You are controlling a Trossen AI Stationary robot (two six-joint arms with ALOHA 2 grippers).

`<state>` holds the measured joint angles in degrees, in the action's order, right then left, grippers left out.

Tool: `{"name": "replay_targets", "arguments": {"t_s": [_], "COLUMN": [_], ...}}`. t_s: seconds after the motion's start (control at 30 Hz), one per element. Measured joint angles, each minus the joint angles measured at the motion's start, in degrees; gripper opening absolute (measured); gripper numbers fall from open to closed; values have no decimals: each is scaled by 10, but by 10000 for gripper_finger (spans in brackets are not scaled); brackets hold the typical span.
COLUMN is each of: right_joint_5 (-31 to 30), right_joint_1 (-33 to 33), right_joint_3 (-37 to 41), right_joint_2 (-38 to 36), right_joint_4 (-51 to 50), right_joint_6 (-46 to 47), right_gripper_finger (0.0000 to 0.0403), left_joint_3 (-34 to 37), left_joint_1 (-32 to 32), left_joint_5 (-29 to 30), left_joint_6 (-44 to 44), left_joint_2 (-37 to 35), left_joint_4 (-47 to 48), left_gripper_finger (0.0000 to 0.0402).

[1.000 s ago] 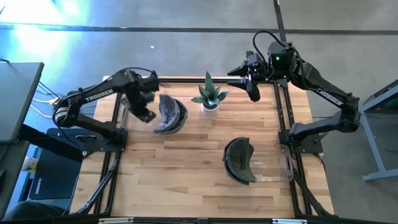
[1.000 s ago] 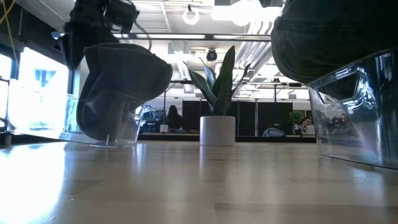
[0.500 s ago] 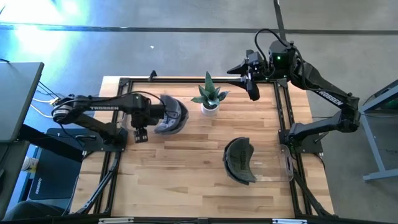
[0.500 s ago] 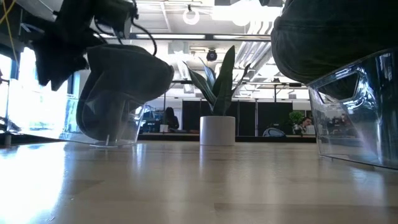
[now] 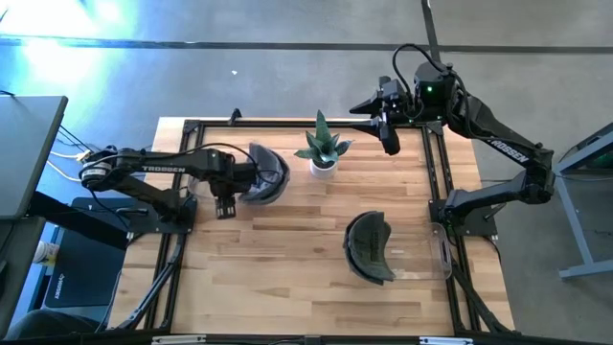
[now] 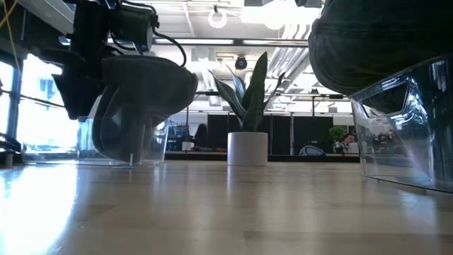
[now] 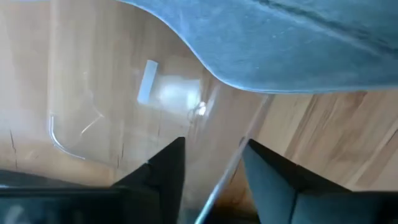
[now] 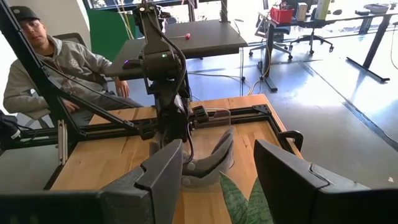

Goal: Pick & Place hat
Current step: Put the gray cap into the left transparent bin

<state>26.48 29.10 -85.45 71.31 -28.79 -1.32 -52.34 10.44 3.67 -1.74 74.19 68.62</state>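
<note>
We see 2 hats on the wooden table point(image 5: 287, 249), each resting on a clear stand. The grey hat point(image 5: 261, 175) sits near the table's far left corner on its clear stand point(image 6: 124, 142), and the left gripper point(image 5: 226, 203) hangs low just beside it, on the side toward the table's left edge. In the left wrist view the left fingers point(image 7: 163, 168) are parted, with the thin edge of the clear stand running up between them and the hat's grey brim overhead; they hold nothing. The dark hat point(image 5: 369, 246) lies right of the table's middle, toward the front, on a second clear stand point(image 5: 436, 257), well apart from both grippers. A potted plant point(image 5: 323, 149) in a white pot stands at the far edge between the 2 arms. The right gripper point(image 5: 388, 134) waits raised over the far right corner, its fingers point(image 8: 163, 177) spread and empty. Beyond the table, a seated person point(image 8: 46, 59) in a grey hoodie shows in the right wrist view.
</note>
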Motion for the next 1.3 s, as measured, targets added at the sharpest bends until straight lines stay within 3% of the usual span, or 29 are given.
{"name": "replay_targets", "arguments": {"t_s": [0.17, 0.53, 0.73, 1.07, 1.3], "right_joint_5": [0, 0, 0, 3, 5], "right_joint_1": [0, 0, 0, 0, 0], "right_joint_3": [0, 0, 0, 0, 0], "right_joint_2": [0, 0, 0, 0, 0], "right_joint_4": [0, 0, 0, 0, -1], "right_joint_6": [0, 0, 1, 13, 14], "right_gripper_finger": [194, 194, 194, 194, 194], "left_joint_3": [1, 0, 0, 0, 0], "left_joint_1": [0, 0, 0, 0, 0], "left_joint_5": [0, 0, -4, -22, -39], "left_joint_6": [-14, -146, -208, -220, -223], "left_joint_2": [0, 0, 0, 0, 0], "left_joint_4": [-14, -8, -7, 1, 30], "left_gripper_finger": [102, 6, 10, 9, 49]}}
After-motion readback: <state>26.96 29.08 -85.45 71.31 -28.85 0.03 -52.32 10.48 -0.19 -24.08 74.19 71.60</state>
